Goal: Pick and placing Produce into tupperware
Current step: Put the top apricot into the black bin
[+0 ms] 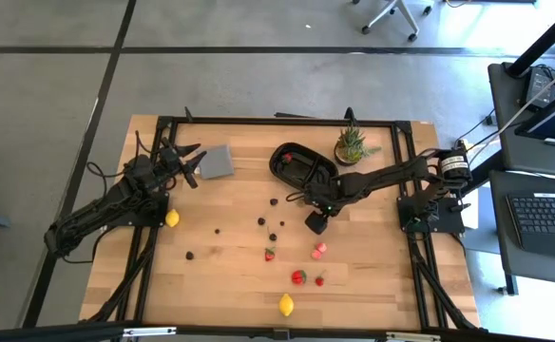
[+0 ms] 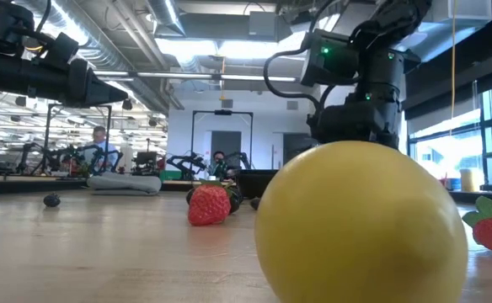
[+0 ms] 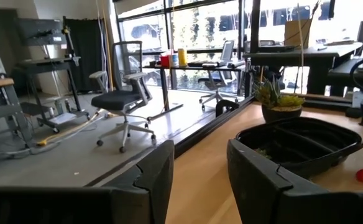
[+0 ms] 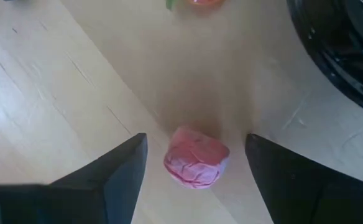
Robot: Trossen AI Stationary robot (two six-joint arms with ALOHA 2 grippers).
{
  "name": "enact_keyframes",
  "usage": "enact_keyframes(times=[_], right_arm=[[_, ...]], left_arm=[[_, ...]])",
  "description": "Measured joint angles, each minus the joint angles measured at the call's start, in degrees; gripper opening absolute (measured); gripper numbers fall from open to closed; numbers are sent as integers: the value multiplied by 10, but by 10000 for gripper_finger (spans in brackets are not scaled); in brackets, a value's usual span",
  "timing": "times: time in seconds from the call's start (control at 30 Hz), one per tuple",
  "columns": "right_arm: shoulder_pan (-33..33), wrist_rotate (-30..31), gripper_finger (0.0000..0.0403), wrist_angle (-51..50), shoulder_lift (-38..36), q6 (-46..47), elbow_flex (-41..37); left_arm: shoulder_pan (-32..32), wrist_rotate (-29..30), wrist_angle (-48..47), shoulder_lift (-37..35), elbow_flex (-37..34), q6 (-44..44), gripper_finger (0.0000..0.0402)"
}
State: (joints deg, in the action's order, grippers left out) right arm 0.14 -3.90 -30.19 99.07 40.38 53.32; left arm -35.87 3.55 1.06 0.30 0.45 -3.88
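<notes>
Right tool (image 4: 194, 165) fingers apart around pink fruit (image 4: 196, 157) on counter (image 4: 57, 93); left tool (image 3: 197, 180) slightly apart, empty.

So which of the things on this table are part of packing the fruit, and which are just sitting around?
Part of the job:
- black tray
- pink fruit between the open fingers of the right gripper
- strawberries
- lemons
- dark berries

Lying about:
- potted plant
- grey square
- left gripper, idle beside the grey square
</notes>
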Motion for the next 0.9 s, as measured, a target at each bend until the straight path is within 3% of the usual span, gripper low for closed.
enact_keyframes(times=[0.13, 0.3, 0.47, 0.67, 0.77, 0.9], right_arm=[[0, 2, 225, -4, 0, -2, 1], [-1, 6, 135, -8, 1, -5, 0], [1, -21, 65, -4, 4, -62, 25], [-7, -40, 69, 9, 4, -183, 123], [-21, 19, 75, 10, 3, -237, 175], [-51, 153, 73, 29, 2, -283, 221]], left_arm=[[0, 0, 0, 0, 0, -9, 140], [0, 0, 0, 0, 0, -9, 140], [0, 0, 0, 0, 0, -9, 141], [0, 0, 0, 0, 0, -9, 141], [0, 0, 0, 0, 0, -9, 141], [0, 0, 0, 0, 0, -9, 141]])
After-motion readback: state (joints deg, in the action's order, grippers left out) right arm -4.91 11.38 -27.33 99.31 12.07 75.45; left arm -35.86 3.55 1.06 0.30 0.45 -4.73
